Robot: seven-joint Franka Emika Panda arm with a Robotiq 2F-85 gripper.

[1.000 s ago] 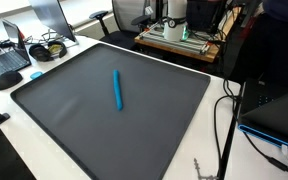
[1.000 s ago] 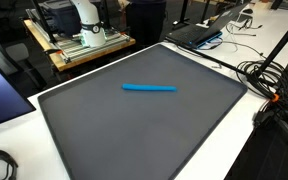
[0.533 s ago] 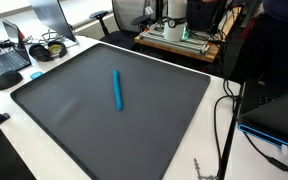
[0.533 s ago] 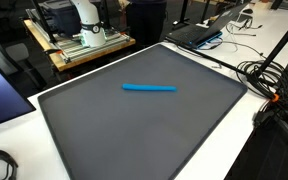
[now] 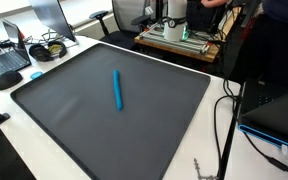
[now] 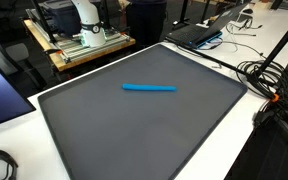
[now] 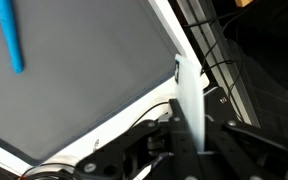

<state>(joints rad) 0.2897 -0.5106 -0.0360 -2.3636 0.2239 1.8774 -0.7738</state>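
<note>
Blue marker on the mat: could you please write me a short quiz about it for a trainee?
1. True or false: the blue marker lies flat on the dark mat, and nothing but the mat touches it.
2. Multiple choice: in the wrist view, the marker appears A) at the top left, B) in the centre, C) at the bottom right.
3. Fill in: the mat rests on a ____ table.

Key: 1 true; 2 A; 3 white.
</note>
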